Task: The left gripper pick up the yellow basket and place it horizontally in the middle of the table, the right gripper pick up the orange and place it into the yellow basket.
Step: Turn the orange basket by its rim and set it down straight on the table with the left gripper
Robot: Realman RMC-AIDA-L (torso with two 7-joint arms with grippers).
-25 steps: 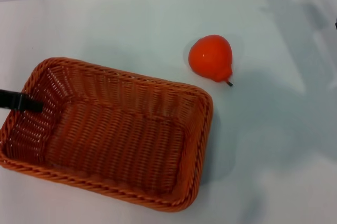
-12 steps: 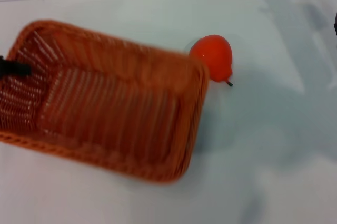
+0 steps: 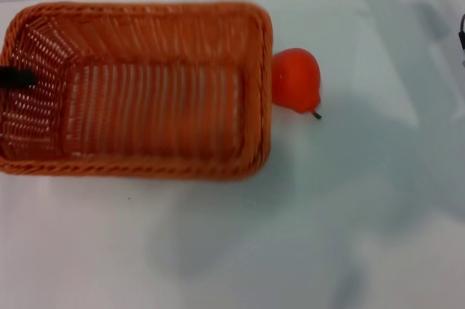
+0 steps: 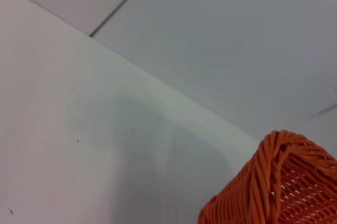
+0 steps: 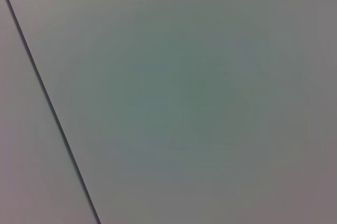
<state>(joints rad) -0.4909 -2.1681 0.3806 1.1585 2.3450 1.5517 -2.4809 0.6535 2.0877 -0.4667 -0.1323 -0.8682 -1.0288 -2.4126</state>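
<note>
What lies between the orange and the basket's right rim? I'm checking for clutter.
Nothing in the head view: the orange-brown basket overlaps the orange; contact unclear.

Of my own body, little is visible. My left gripper [image 3: 16, 77] appears only as a single slim black finger: matte, straight-sided, roughly rectangular in outline, with a squared-off tip. No screws, markings or cabling can be made out on it. At the far right edge of the head view, a thin dark sliver [image 3: 462, 33] and a small grey-dark fragment above it appear; whether these are part of my right arm cannot be determined. Neither wrist view shows any of my hardware.
</note>
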